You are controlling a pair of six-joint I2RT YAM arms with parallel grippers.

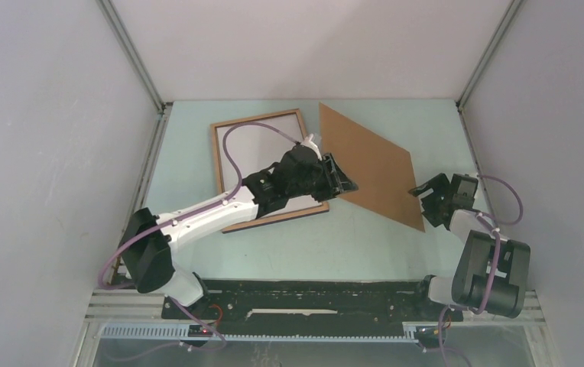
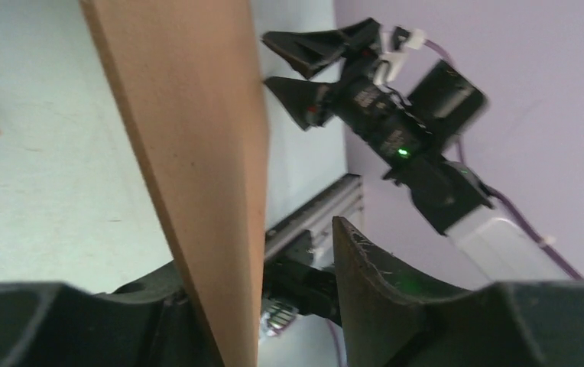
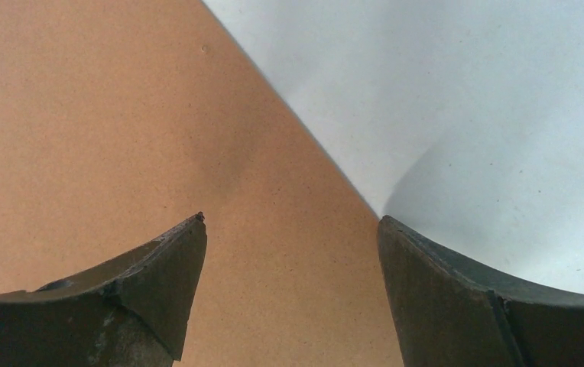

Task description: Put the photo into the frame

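The frame (image 1: 217, 160) lies flat at the back left of the table, brown wood face up, with my left arm stretched across it. To its right is the photo (image 1: 373, 164), brown back up and tilted, its left edge raised. My left gripper (image 1: 342, 182) is closing on that left edge. In the left wrist view the board (image 2: 189, 138) runs slanted between the jaws of my left gripper (image 2: 262, 245) and hides part of the left finger. My right gripper (image 1: 424, 197) stands open at the middle of the photo's right edge. The jaws of my right gripper (image 3: 290, 218) are wide apart and touch nothing.
Grey enclosure walls with aluminium corner posts (image 1: 132, 53) close in the pale green table (image 1: 289, 245) on three sides. A black base rail (image 1: 312, 294) runs along the near edge between the arm bases. The right gripper (image 2: 266, 57) also shows in the left wrist view.
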